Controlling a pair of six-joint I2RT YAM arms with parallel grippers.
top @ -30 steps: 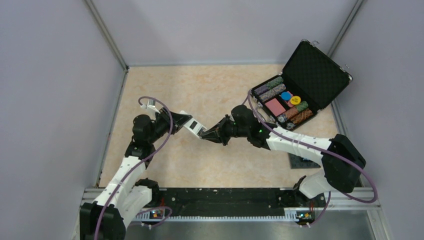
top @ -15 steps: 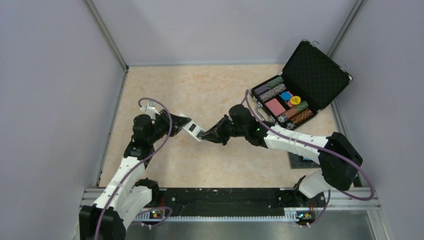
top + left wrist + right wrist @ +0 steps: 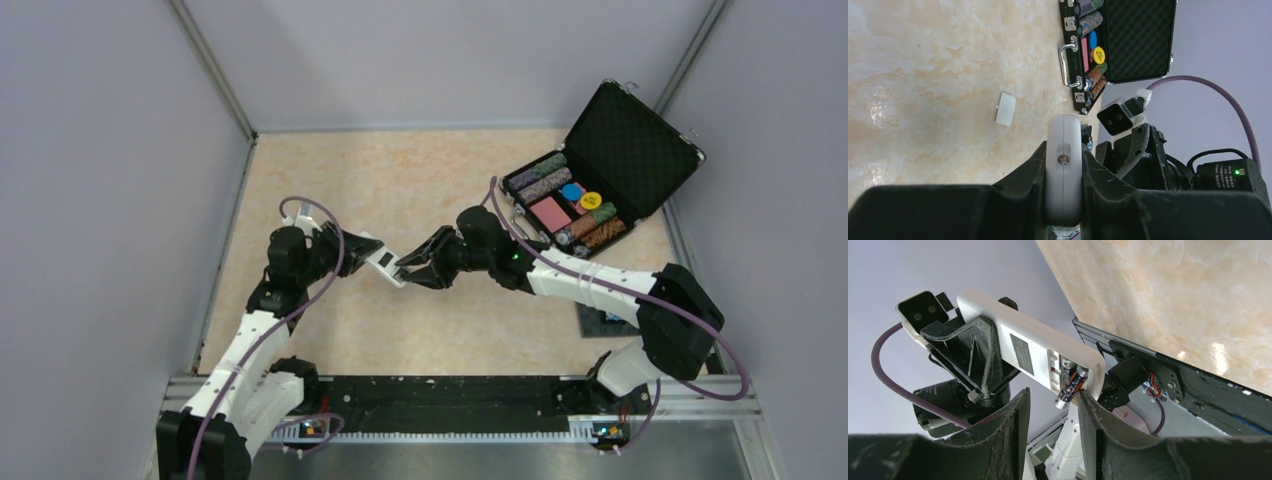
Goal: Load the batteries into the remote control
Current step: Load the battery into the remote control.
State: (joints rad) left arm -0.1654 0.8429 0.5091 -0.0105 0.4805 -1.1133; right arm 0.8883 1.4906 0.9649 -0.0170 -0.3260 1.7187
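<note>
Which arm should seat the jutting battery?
Right. The right gripper is open at the battery sticking out of the remote; the left gripper is clamped on the remote.

light: bright, even | shadows: faint, soft | glare: sheen on table [image 3: 1219, 351] | focus: wrist views' near foreground blurred

The table [image 3: 400, 180] is a beige, marbled top. Three things lie on it. An open black case [image 3: 630, 140] sits well beyond the right gripper [image 3: 408, 268] and off to its right, lid raised. From the left wrist, a small white cover [image 3: 1006, 108] lies flat ahead of the left gripper [image 3: 1064, 150], between it and the case [image 3: 1138, 40], touching neither. A dark pad [image 3: 592, 320] lies well behind the right gripper, partly hidden by that arm.
</note>
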